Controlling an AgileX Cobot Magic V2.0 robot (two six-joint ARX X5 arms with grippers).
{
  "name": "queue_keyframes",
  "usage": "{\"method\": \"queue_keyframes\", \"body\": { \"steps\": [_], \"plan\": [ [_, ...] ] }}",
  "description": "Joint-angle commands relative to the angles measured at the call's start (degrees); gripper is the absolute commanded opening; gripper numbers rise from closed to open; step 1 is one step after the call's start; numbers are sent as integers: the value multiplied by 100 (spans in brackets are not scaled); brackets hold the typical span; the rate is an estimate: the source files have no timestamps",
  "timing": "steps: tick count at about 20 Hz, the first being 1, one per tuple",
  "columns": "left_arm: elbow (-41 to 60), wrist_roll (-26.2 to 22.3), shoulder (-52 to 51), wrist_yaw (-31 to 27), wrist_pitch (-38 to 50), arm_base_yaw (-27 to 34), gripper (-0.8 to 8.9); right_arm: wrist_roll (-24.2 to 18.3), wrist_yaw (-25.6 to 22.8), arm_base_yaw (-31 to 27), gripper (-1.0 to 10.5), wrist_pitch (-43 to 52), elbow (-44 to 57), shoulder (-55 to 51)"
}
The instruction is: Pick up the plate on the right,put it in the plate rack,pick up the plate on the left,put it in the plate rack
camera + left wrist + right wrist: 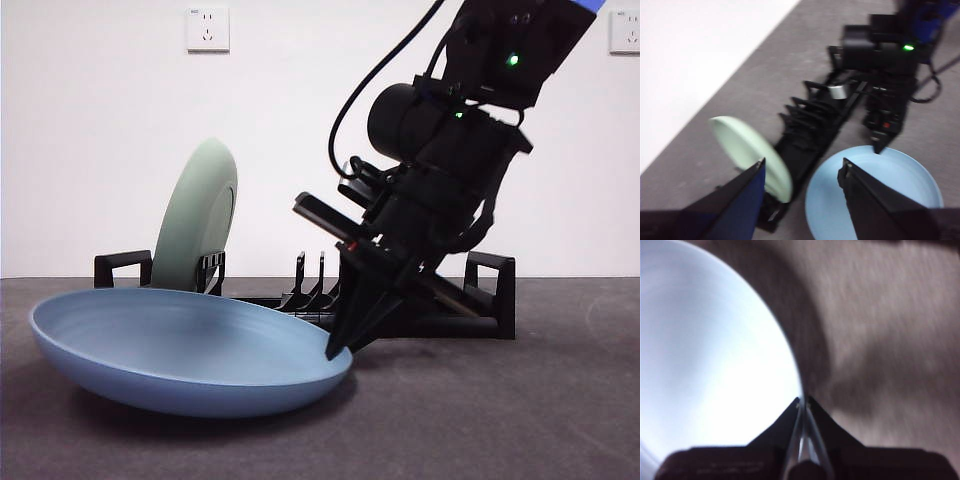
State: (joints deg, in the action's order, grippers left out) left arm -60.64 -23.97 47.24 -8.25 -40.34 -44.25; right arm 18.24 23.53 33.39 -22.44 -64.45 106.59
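- Blue plate (pixel 190 350) lies tilted on the surface (pixel 500 420) before the rack (pixel 480 315), its right edge lifted.
- Right gripper (pixel 340 345) jaws are closed thin on that rim.
- Lift slowly, tip upright, aim between free prongs beside the green plate (pixel 195 220).
- Left gripper (pixel 802 172), jaws wide apart, waits above.

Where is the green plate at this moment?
The green plate stands on edge in the plate rack, near its left end in the front view, just behind the blue plate that the right gripper pinches.
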Motion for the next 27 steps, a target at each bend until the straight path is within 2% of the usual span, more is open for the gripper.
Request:
{"method": "queue_keyframes", "body": {
  "steps": [1,7,10,12,20,27],
  "plan": [
    [33,-7,216,98,-140,-299,252,-46,9,4,-9,-170,-2,-284],
    [33,-22,1311,59,-278,-1440,251,-273,-28,-168,-9,-844,-2,-1040],
    [33,-31,1829,-568,-442,-1978,251,-378,-286,-376,-9,-1178,-2,-1316],
    [33,-26,2072,-839,-518,-2223,251,-442,-286,-568,-9,-1408,-2,-1464],
    [33,-37,2793,-820,-262,-2446,251,-597,-258,-885,-9,-1954,-2,-2210],
    [33,-328,3025,-802,-55,-2444,232,-739,-247,-940,-9,-2345,-2,-2612]
  ]
}}
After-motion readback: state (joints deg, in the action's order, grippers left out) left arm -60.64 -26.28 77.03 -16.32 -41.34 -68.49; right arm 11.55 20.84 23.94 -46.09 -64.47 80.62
